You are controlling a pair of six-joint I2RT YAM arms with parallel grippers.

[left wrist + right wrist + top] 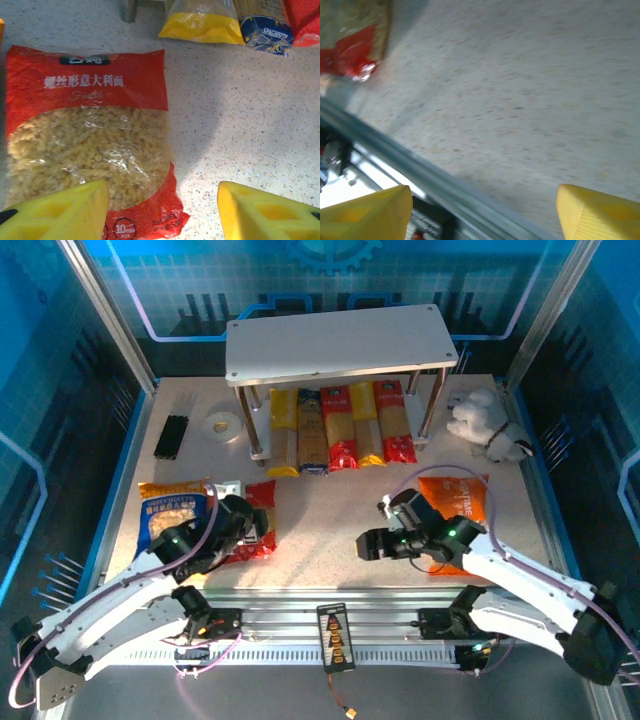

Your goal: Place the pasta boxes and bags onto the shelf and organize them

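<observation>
The shelf (340, 340) stands at the back, its top board bare. Under it several long pasta boxes lie side by side: yellow (283, 430), blue-and-yellow (312, 440), red (341, 430), yellow (365, 430), red (396, 423). My left gripper (245, 527) hovers open over the near end of the red bag (262, 492) of spiral pasta (87, 135); its left finger (60, 215) overlaps the bag's bottom edge, and nothing is gripped. A blue-yellow bag (175, 510) lies to its left. The orange bag (455, 498) lies partly under my right arm. My right gripper (375, 528) points left, open and empty (482, 212) above bare table.
A white plush toy (485, 420) sits right of the shelf. A tape roll (220, 425) and black sticks (172, 437) lie at the back left. The metal front rail (420, 170) runs along the near edge, with a small controller (335, 635) on it. The right wrist view is motion-blurred.
</observation>
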